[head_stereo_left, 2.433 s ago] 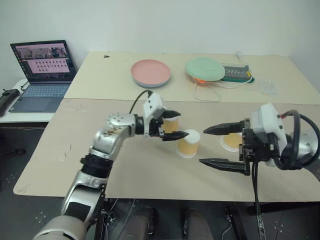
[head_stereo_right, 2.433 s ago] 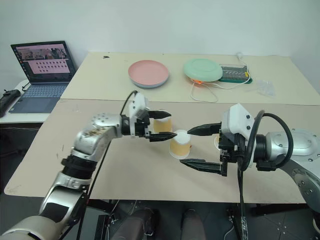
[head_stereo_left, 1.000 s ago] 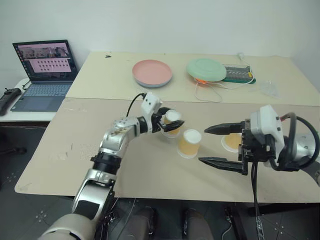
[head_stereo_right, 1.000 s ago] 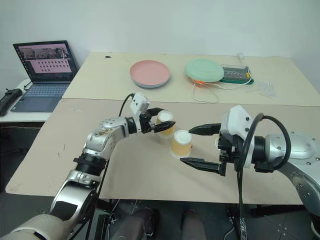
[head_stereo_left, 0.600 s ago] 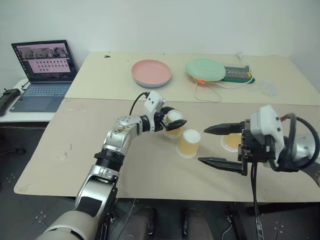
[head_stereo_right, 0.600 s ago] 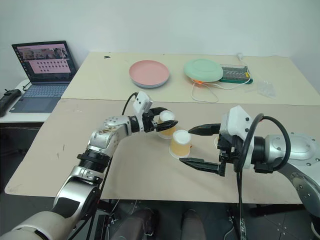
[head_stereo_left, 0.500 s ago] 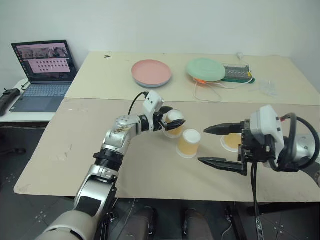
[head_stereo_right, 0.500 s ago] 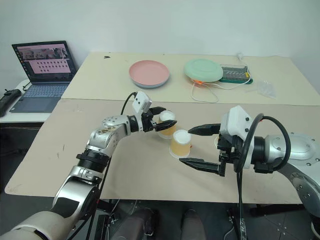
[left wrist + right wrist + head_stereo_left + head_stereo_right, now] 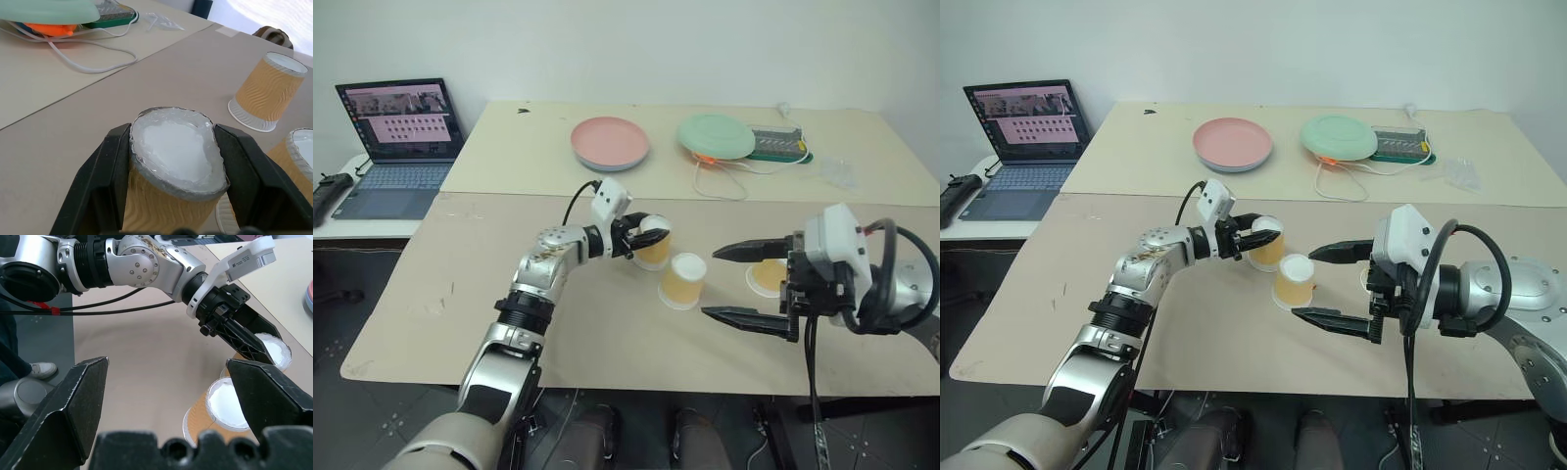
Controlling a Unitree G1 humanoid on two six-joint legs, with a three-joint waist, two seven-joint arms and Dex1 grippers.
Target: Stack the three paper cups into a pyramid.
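Three tan ribbed paper cups stand upside down on the near table. My left gripper (image 9: pixel 649 236) is shut on the leftmost cup (image 9: pixel 655 251); in the left wrist view its fingers (image 9: pixel 105 171) squeeze that cup's (image 9: pixel 172 161) white top into an oval. The middle cup (image 9: pixel 683 281) stands just right of it, untouched. The third cup (image 9: pixel 769 277) sits further right, beyond my right gripper (image 9: pixel 729 285), which hangs open above the table, pointing left at the middle cup (image 9: pixel 227 407) with nothing between its fingers.
On the far table lie a pink plate (image 9: pixel 610 143), a green plate (image 9: pixel 716 136), a green tray (image 9: pixel 779 144) and a white cable (image 9: pixel 724 182). A laptop (image 9: pixel 396 147) sits at the far left.
My left gripper's fingers, which stood open around the leftmost cup, have closed on it and pinched its top. The right arm and the other two cups have not moved.
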